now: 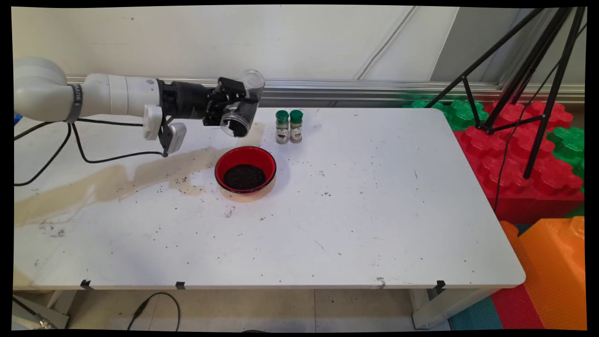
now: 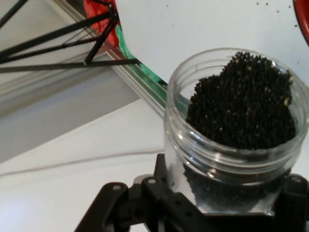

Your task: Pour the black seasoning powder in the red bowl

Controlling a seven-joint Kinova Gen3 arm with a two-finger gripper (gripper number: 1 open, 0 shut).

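My gripper (image 1: 241, 106) is shut on a clear plastic jar (image 1: 243, 105), held tilted with its mouth pointing down towards the table. In the hand view the jar (image 2: 236, 130) is partly filled with small black seeds (image 2: 241, 106). It hangs above and slightly left of a red bowl (image 1: 245, 155) that holds a dark pile of the same seeds (image 1: 244, 176). Just right of the jar, two small spice bottles (image 1: 288, 126) with green caps stand side by side on the table.
Loose seeds are scattered over the white table (image 1: 374, 210), mostly around the bowl. A tan shadow (image 1: 117, 180) runs across the left side. A black tripod (image 1: 529, 79) stands on red and green foam blocks (image 1: 514, 154) off the right edge.
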